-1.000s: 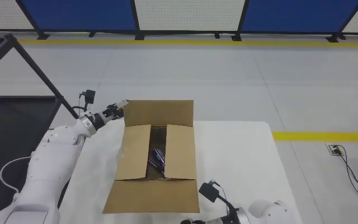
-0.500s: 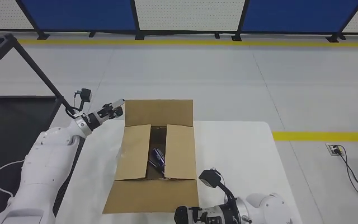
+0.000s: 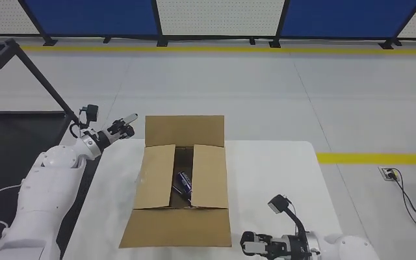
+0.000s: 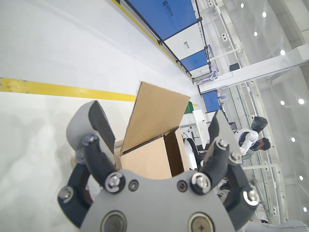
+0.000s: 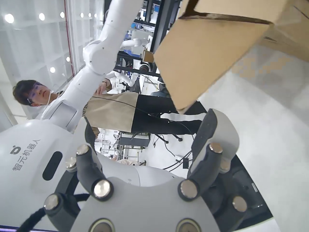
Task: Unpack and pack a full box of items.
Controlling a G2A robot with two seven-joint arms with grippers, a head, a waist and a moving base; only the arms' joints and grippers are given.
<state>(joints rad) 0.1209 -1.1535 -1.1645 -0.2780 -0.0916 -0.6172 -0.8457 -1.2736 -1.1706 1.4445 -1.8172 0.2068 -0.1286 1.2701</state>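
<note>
Brown cardboard box (image 3: 156, 175) sits on the white counter (image 3: 273, 182); left tool (image 3: 127, 123) spread wide at its ten o'clock, right tool (image 3: 247, 244) wide and empty at five.

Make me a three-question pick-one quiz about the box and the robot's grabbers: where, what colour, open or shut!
1. Where is the left gripper? A: inside the cardboard box. B: beside the box's far left corner. C: under the box.
2. What colour is the item seen between the box's inner flaps? A: dark blue. B: red. C: green.
3. How is the right gripper? A: shut on a flap. B: shut on the item. C: open, holding nothing.
Answers: 1 B, the top view shows it just off that corner. 2 A, dark blue shows in the gap. 3 C, its wrist view shows the jaws apart, nothing between.
</note>
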